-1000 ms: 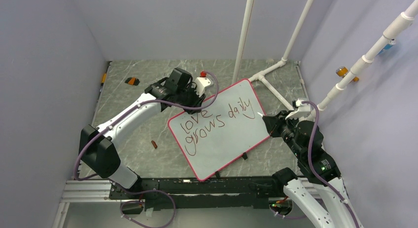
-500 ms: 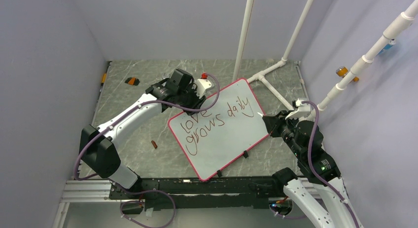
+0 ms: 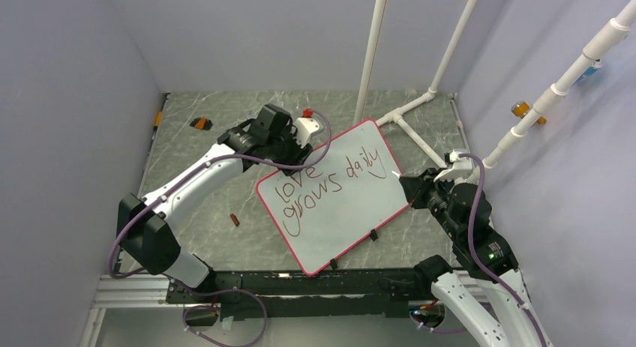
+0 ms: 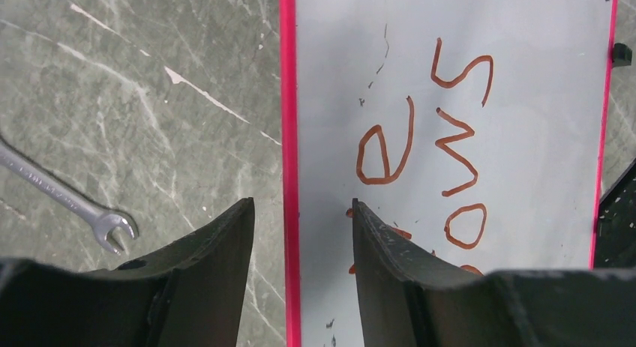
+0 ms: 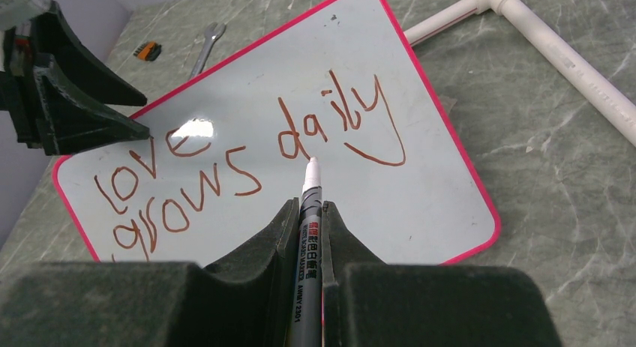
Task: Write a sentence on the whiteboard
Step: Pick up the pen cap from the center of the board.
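Note:
The whiteboard (image 3: 352, 212), white with a pink-red frame, lies tilted on the marble table. The sentence (image 3: 330, 186) "love grows daily" is on it in dark red, also in the right wrist view (image 5: 247, 152). My right gripper (image 3: 405, 188) is at the board's right edge, shut on a grey marker (image 5: 309, 212). The marker's white tip hangs just below "daily". My left gripper (image 3: 294, 164) is open and straddles the board's far left frame edge (image 4: 289, 137). One finger is over the table and one over the board near "love" (image 4: 300, 204).
White PVC pipes (image 3: 409, 115) lie and stand at the back right. A wrench (image 4: 67, 201) lies left of the board. A small orange-black item (image 3: 200, 123) is at the back left and a small brown piece (image 3: 235, 220) at the near left. Black clips (image 3: 373, 237) sit on the board's near edge.
My left wrist has shifted very slightly back and left at the board's edge. The right arm, the marker and the writing look unchanged.

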`<state>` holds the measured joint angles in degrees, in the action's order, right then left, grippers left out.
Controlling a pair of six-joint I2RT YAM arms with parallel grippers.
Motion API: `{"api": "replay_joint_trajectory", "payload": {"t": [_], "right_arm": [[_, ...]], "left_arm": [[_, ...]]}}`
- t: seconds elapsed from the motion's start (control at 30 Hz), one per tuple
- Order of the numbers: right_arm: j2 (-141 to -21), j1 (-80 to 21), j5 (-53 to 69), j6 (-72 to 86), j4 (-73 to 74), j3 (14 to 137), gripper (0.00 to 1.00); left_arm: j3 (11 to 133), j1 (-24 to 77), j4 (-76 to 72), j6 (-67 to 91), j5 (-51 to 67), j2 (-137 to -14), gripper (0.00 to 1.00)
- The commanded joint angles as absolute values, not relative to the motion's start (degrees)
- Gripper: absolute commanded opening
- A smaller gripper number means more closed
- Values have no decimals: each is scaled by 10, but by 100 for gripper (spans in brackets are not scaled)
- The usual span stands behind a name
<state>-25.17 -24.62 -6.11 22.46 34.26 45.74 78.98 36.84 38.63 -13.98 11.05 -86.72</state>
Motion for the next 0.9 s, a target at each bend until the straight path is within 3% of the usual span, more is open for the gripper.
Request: {"api": "replay_joint_trajectory", "payload": {"t": [0.0, 0.4, 0.67, 0.87], "right_arm": [[-257, -248, -67, 215, 337, 475, 0], [-269, -248, -62, 213, 329, 475, 0], [-277, -247, -53, 214, 323, 478, 0], [-278, -247, -48, 221, 323, 479, 0]], "left_arm": [[806, 369, 376, -107, 73, -814, 54], [759, 369, 419, 80, -136, -649, 59], [676, 367, 540, 273, -296, -543, 65], [600, 353, 615, 389, -337, -491, 71]]}}
